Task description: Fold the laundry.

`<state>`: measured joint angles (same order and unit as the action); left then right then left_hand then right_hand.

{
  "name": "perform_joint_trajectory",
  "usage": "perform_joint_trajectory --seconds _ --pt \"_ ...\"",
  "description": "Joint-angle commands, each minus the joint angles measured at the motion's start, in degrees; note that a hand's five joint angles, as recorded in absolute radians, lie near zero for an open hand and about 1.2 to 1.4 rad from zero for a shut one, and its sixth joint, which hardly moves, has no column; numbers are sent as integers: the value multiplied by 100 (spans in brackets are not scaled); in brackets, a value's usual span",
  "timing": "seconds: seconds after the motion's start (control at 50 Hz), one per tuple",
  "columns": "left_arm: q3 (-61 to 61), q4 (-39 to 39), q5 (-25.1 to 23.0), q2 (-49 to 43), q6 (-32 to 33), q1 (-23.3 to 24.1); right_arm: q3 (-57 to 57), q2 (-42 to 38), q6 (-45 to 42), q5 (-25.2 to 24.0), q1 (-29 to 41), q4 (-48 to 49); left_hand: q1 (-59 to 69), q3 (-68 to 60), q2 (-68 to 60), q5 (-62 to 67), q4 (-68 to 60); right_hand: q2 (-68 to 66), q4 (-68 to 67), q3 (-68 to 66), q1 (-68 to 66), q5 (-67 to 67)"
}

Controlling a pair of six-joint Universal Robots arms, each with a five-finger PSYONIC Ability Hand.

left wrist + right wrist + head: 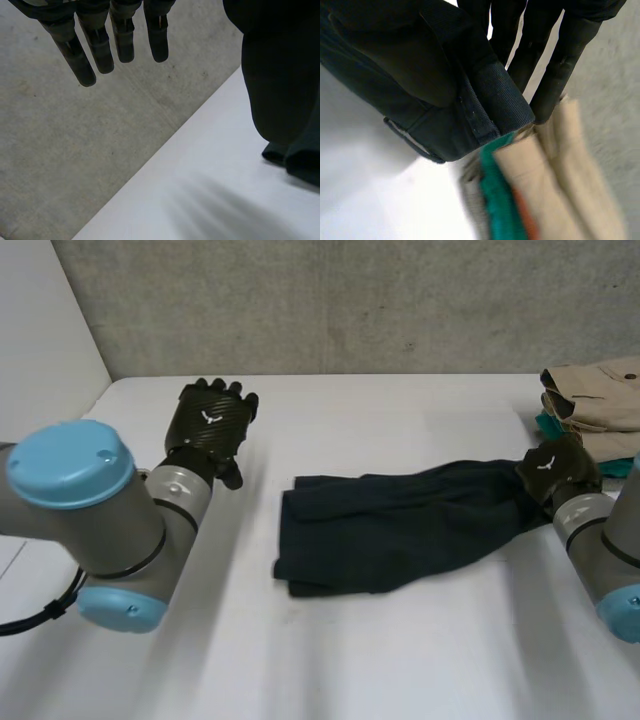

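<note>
Currently, my right hand is clamping the waistband end of the dark garment, fingers closed on the cloth. This end is hanging raised off the bench while the rest is lying stretched out across the bench middle. The grip at one end is, I judge, serving to draw the cloth straight for a fold. My left hand is hovering well apart from the garment, fingers straight and empty, leaving the cloth's other end free. Count: one dark garment; one folded stack just beside my right hand, showing beige, teal and orange layers; two hands.
</note>
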<state>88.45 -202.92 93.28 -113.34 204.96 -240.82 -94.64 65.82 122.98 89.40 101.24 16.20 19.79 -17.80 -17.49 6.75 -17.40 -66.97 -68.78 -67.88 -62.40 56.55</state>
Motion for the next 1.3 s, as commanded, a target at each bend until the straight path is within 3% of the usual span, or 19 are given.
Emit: perform_joint_trajectory --seconds 0.02,0.14,0.22,0.3,0.34,0.36,0.4,0.44,0.58,0.6,0.66,0.72,0.82,0.92,1.06,1.18,1.3 --pt "480 -2 6 558 -193 -44 270 19 -556 -440 1168 787 -351 153 122 -48 113 -1303 -1122 -1212 -1760 1345" --pt "709 7 6 796 -316 -70 279 -481 -635 -1537 2283 1552 -368 170 139 -65 130 -1303 -1122 -1212 -1760 1345" --pt "823 7 14 884 -317 -79 192 -710 -644 -2161 2838 1457 -402 204 173 -98 164 -1303 -1122 -1212 -1760 1345" --pt "850 -1 6 884 -317 -88 174 -728 -503 -2480 2954 1325 -469 271 240 -165 231 -1126 -945 -1035 -1583 1168" --pt "815 -10 -3 875 -308 -88 165 -675 -407 -2550 2954 1264 -536 338 307 -232 298 1469 1650 1560 1012 -1427" --pt "780 -10 -12 866 -316 -88 148 -667 -215 -2576 2962 1246 -553 355 324 -249 315 3715 3896 3806 3258 -3673" --pt "683 -28 -21 840 -317 -96 121 -597 67 -2568 2936 1263 -553 355 324 -250 315 4709 4890 4800 4252 -4667" --pt "560 -45 -21 822 -317 -88 121 -212 757 -2515 2701 1211 -553 355 324 -250 315 5697 5878 5788 5240 -5655" --pt "-397 -10 -73 129 -589 289 68 590 3888 -2252 1716 1044 -503 305 274 -199 265 5697 5878 5788 5240 -5655" --pt "-529 -2 -100 32 -641 360 129 625 4527 -2208 1514 809 -503 305 274 -199 265 5697 5878 5788 5240 -5655" --pt "-1083 95 -231 -451 -896 624 479 608 5208 -2199 1049 11 -402 204 173 -99 164 5697 5878 5788 5240 -5655" --pt "-1645 551 -284 -952 -1125 826 805 477 5263 -2242 827 -651 -385 187 156 -81 147 5697 5878 5788 5240 -5655" --pt "-2471 1631 -258 -1664 -1380 1134 1727 -462 5070 -2216 774 -1810 -385 187 156 -82 147 5697 5878 5788 5240 -5655" --pt "-2789 2572 136 -2095 -1389 1204 2308 -1087 4604 -2252 765 -2252 -335 136 105 -31 97 5697 5878 5788 5240 -5655" --pt "-2508 2705 946 -2105 -1143 1204 2783 -1790 4244 -2181 774 -2603 -351 153 122 -48 113 5697 5878 5788 5240 -5655" --pt "-2183 2723 1008 -2131 -651 1213 2916 -2108 3725 -1909 853 -2657 -419 220 189 -115 181 5521 5702 5612 5064 -5479" --pt "-2174 2705 973 -2096 -598 1222 2907 -2047 2899 -1224 1046 -2648 -435 237 206 -132 197 4982 5163 5073 4525 -4940"
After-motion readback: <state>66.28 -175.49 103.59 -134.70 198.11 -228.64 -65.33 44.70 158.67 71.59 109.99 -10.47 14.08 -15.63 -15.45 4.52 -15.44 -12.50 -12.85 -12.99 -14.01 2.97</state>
